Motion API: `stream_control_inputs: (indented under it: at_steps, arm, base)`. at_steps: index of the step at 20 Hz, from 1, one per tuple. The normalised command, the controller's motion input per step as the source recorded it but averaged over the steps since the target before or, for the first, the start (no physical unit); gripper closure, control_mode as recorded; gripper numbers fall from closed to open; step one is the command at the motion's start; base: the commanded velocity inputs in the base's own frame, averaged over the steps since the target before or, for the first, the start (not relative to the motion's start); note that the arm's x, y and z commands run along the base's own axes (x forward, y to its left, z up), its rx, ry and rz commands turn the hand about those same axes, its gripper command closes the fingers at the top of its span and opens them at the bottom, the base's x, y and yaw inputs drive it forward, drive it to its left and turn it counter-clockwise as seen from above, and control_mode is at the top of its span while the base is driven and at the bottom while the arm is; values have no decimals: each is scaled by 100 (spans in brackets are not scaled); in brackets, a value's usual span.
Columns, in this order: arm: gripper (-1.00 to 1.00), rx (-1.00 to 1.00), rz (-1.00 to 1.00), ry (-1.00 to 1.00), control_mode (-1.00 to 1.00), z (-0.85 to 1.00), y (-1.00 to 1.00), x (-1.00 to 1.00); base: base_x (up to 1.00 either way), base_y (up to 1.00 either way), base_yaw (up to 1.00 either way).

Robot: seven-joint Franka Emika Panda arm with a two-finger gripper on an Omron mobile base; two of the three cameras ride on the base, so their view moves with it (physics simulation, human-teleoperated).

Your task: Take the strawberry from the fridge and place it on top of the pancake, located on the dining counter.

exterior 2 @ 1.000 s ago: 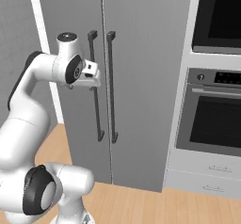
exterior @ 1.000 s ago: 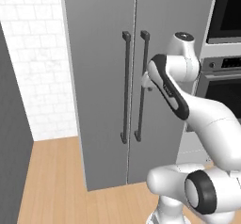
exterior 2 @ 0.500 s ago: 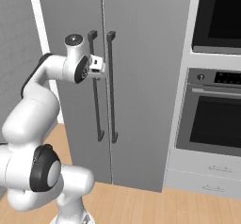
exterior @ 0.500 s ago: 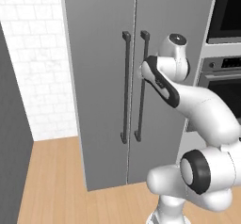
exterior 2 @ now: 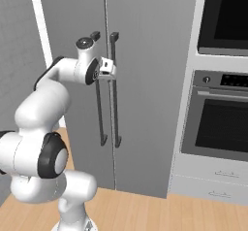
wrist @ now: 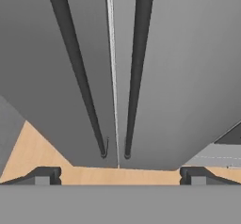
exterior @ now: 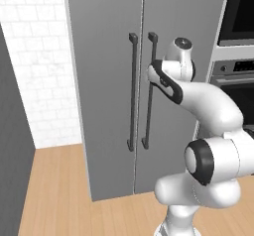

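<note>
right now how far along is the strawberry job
Nothing looks done: both doors of the fridge are shut. In hand: the open claw is up at the two dark handles, gripping neither. Left: open a door, take the strawberry, carry it to the pancake.

arm raised forward, gripper (wrist: 120, 176) jaws wide apart

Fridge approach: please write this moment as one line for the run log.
phase: reach for handle | fridge: both doors closed | gripper: open, holding nothing, facing the two handles | wall ovens: right of fridge
</note>
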Motion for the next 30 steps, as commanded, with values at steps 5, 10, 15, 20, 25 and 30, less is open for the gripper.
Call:
stream_control_inputs:
  at_steps: [5, 10, 15, 20, 25, 30]
  arm:
    - [-100, 0, -9, 1, -100, -21, -20, 39]
    - [-100, 0, -2, 0, -100, -22, -2, 45]
    - [-100, 0, 5, 0, -100, -22, 0, 47]
    - [-100, 0, 5, -5, -100, -27, 0, 42]
    - [-100, 0, 4, -8, -100, -30, -1, 41]
    - [-100, 0, 2, -2, -100, -12, -12, 39]
  base:
    - [0, 0, 0]
    - [0, 0, 0]
    - [0, 0, 0]
    - [0, 0, 0]
    - [0, 0, 0]
    - [0, 0, 0]
